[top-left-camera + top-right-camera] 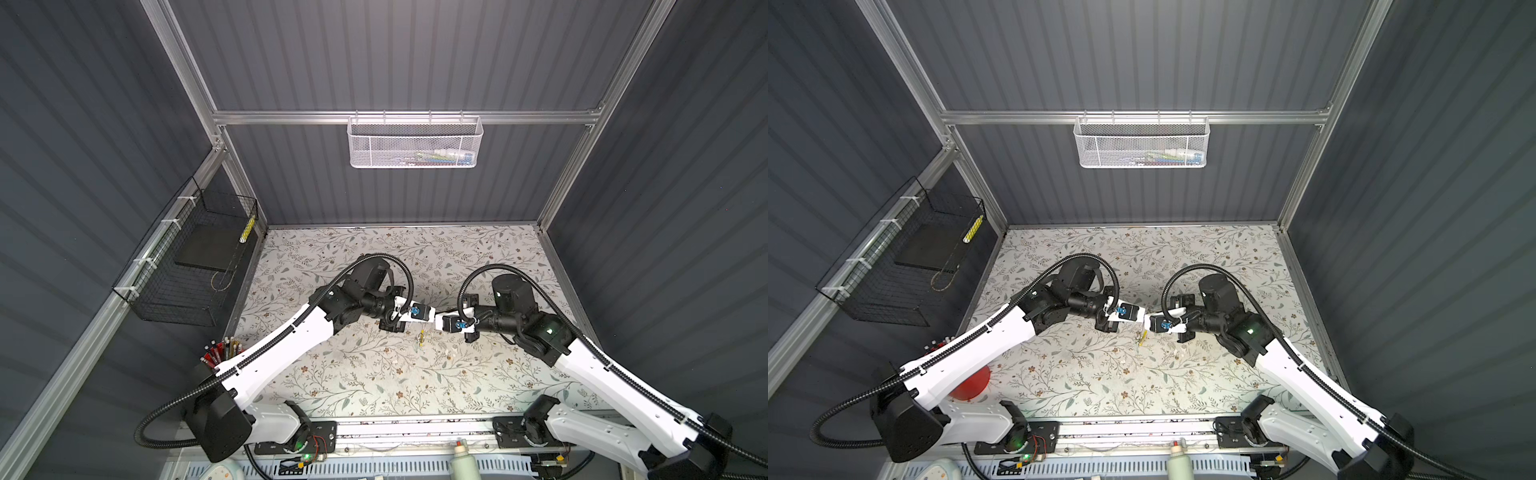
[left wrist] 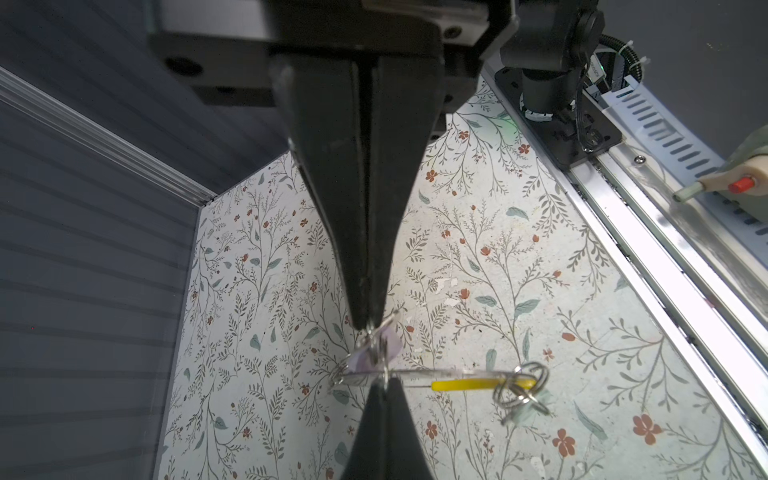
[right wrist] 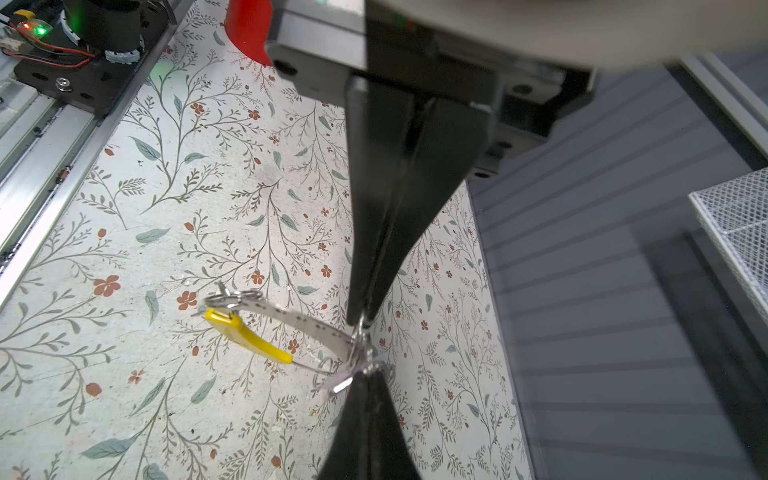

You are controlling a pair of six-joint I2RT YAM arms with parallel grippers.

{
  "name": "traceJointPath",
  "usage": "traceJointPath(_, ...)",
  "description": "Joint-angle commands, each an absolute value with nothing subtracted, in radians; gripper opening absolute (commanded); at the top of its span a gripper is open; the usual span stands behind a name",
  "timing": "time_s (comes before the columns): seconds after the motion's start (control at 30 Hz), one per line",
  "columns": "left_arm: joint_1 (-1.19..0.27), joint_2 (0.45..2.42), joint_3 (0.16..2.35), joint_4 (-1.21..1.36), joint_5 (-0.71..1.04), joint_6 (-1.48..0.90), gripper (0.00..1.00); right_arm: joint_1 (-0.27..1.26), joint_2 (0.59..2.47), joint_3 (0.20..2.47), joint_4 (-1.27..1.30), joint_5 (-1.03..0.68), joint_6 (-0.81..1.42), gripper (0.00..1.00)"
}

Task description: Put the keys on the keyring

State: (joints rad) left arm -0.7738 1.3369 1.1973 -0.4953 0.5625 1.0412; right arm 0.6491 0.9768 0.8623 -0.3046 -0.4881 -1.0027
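White arm links [image 1: 286, 349], black joints [image 1: 345, 307], ribbed black cable conduits [image 1: 409, 276] (one per arm), tapered black fingers [image 2: 332, 199], blue wrist clips [image 1: 417, 309]

Two tools: the left tool [image 2: 370, 326] and the right tool [image 3: 361, 322]. One keyring [image 2: 461, 384] with one yellow segment. One pale-headed key [image 2: 376, 353] shows clearly; any others cannot be counted. Two wall baskets: one white mesh basket [image 1: 374, 145] and one black wire basket [image 1: 174, 303]. One red cup [image 1: 973, 382].
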Motion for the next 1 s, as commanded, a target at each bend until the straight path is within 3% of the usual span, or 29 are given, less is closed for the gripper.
traceJointPath(0.0,-0.781,1.351,1.235,-0.516,0.591,1.057,0.0,0.657,0.972,0.89,-0.328,-0.486,-1.016,0.0)
traceJointPath(0.53,-0.781,1.335,1.229,-0.469,0.575,1.011,0.0,0.68,0.983,0.888,-0.383,-0.425,-1.05,0.0)
traceJointPath(0.97,-0.781,1.295,1.184,-0.381,0.54,0.945,0.0,0.683,0.919,0.789,-0.27,-0.347,-1.013,0.0)
